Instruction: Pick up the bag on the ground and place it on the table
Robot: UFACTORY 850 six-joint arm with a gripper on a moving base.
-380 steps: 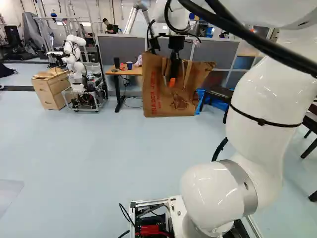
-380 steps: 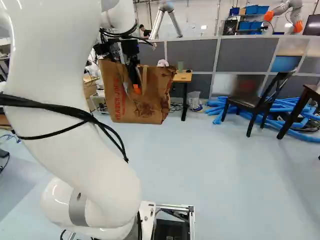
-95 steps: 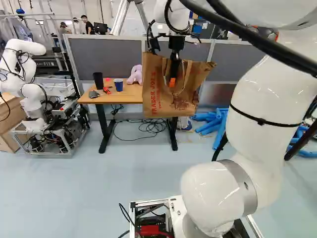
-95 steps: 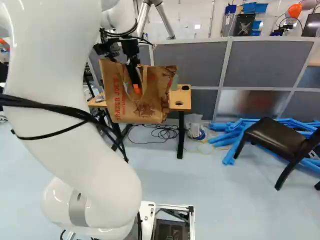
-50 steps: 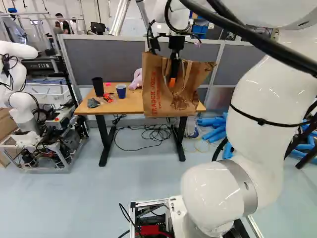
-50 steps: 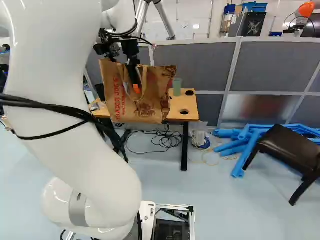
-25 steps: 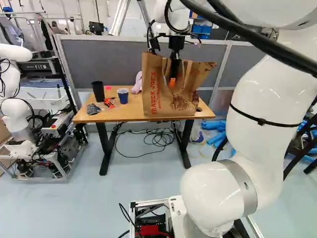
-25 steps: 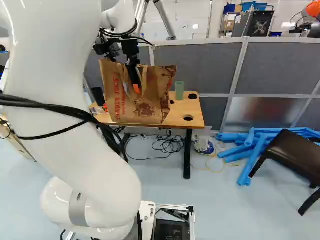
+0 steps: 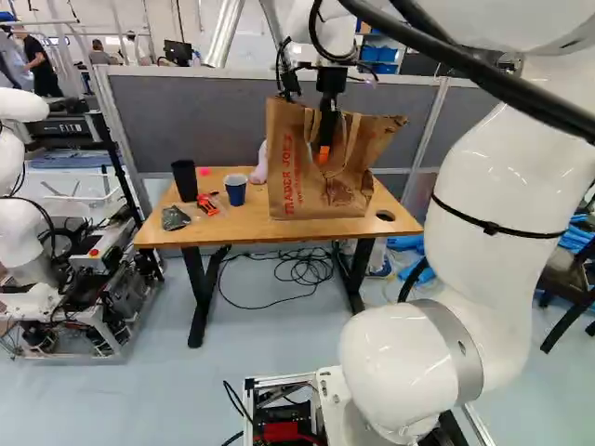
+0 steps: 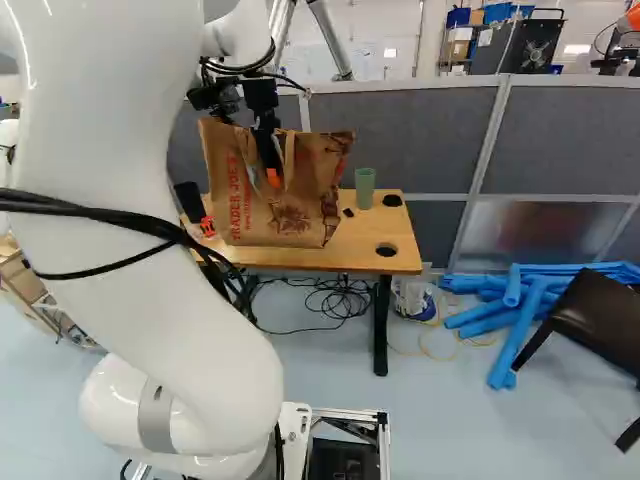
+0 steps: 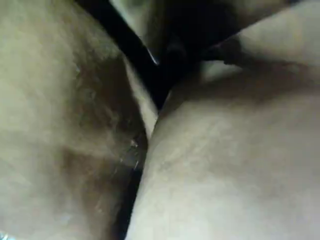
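Currently, your brown paper bag (image 9: 302,203) hangs upright from the gripper (image 9: 323,154), which is clenched on it by the handles. Wrist view: pale brown surfaces fill it, so you cannot see the fingertips there. Position: over the table (image 9: 251,234); you cannot tell whether the base touches the top. Contents: hidden from you. Markings: red lettering (image 9: 288,177) runs up one side of the front, with a printed emblem (image 10: 290,218) lower down.

Other containers, for your record: black cup (image 9: 185,181) and blue cup (image 9: 235,191), upright on the table beside the bag, the blue one pale inside; green cup (image 10: 365,188), upright on the bag's other side, at the right of it in the right base view. Between black and blue you have a red-orange item (image 9: 208,204); near it, a dark crumpled packet (image 9: 175,218). On the floor: a clear plastic bag (image 10: 410,296), contents unclear.
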